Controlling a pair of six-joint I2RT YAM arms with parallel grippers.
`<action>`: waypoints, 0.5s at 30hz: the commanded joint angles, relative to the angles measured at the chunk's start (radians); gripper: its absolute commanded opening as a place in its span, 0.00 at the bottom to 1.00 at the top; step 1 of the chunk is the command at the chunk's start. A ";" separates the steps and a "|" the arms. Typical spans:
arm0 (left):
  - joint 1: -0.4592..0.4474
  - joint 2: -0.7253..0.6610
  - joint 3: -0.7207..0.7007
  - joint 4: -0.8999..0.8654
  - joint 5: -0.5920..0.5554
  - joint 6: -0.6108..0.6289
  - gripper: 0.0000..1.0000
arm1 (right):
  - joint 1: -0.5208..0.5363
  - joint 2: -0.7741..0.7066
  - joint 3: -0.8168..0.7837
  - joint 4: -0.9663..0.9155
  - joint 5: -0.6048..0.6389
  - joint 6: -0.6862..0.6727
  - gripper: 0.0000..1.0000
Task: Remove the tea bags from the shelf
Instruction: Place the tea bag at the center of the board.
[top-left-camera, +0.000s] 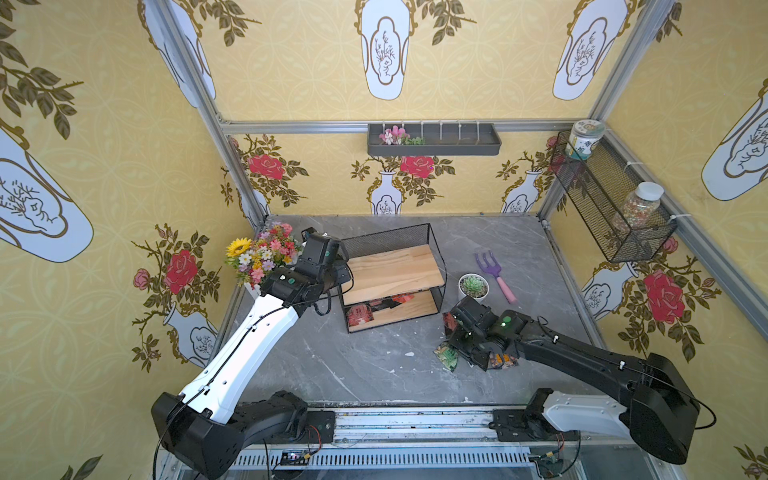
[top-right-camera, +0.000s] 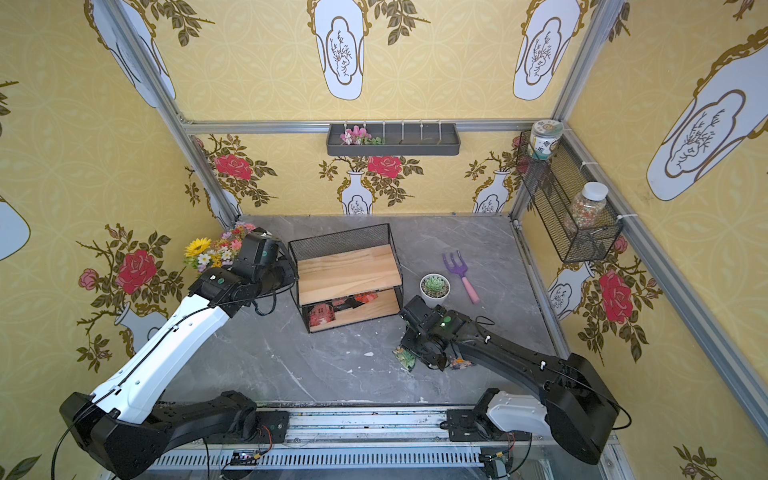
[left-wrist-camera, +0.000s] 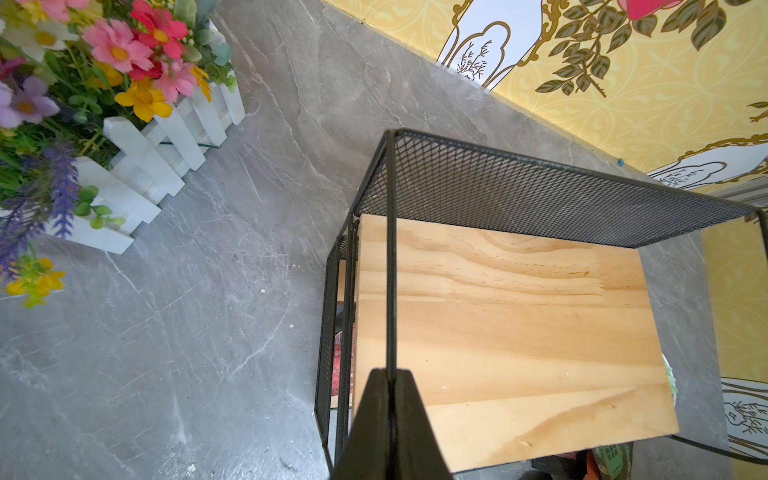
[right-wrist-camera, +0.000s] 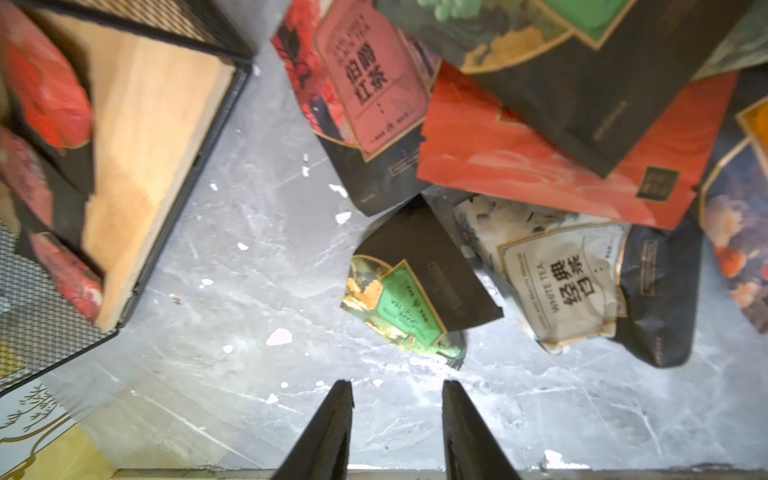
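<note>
Left end effector (left-wrist-camera: 390, 380) clamps a wire post of the shelf (left-wrist-camera: 515, 332), probably steadying it. Right end effector (right-wrist-camera: 397, 388), apart and empty, hovers by tea bags (right-wrist-camera: 519, 166) heaped on the worktop (right-wrist-camera: 249, 291); others lie on the lower board (top-left-camera: 411, 309), count unclear.

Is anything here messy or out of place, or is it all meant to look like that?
Yes. Tea bags lie in a jumbled, overlapping pile on the table, with small white flecks littering it nearby. The shelf sits skewed to the table's edge, with a few red tea bags on its lower board.
</note>
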 joint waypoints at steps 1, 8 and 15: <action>0.001 -0.005 0.002 0.072 -0.024 0.004 0.00 | 0.007 -0.020 0.036 -0.065 0.050 -0.012 0.41; 0.001 -0.005 0.003 0.074 -0.018 0.003 0.00 | 0.074 -0.032 0.073 0.042 0.087 0.012 0.31; 0.001 -0.009 0.000 0.072 -0.016 0.004 0.00 | 0.183 0.178 -0.001 0.736 0.009 0.053 0.02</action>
